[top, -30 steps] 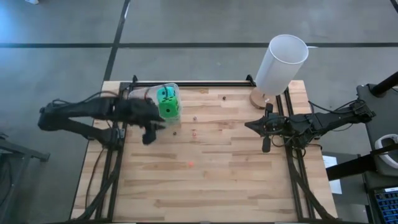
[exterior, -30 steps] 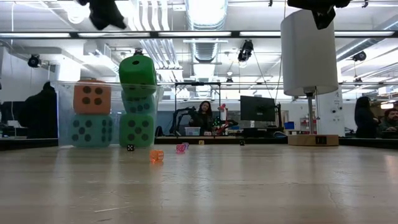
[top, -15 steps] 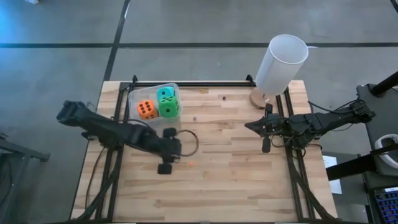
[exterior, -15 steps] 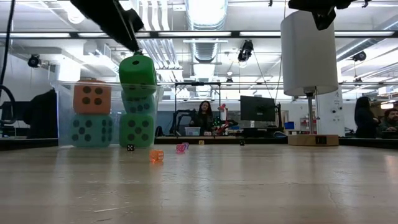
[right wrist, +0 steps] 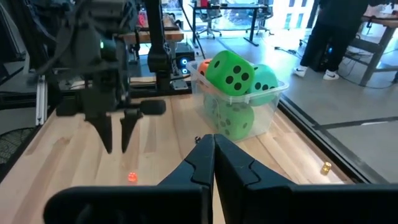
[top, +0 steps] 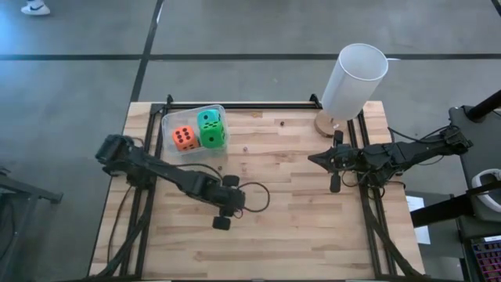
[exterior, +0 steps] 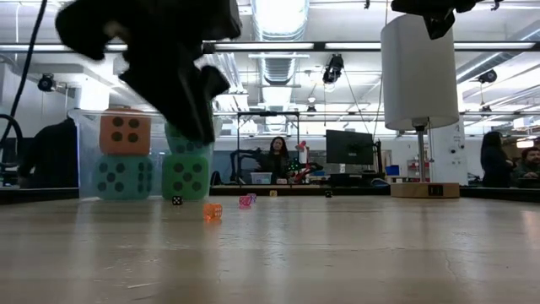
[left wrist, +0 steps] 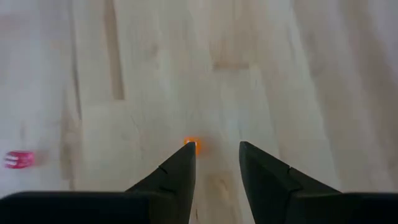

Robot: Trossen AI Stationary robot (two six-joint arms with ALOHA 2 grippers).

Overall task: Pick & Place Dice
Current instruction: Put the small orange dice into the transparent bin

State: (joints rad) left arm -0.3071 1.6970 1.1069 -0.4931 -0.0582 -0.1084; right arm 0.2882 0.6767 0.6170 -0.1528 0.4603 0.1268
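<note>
The left gripper (left wrist: 215, 149) hangs over the middle of the table (top: 313, 235), fingers pointing down, parted only narrowly and holding nothing. Just below its tips, beside one finger, lies a tiny orange die (left wrist: 190, 144); a tiny pink die (left wrist: 19, 159) sits farther off to its side. The big dice (top: 200, 133) are stacked in the clear tub (top: 194, 114) well behind it: orange, teal and green. The right gripper (right wrist: 214, 146) waits across the table near the white cylinder (top: 354, 81), fingers pressed together, empty.
</note>
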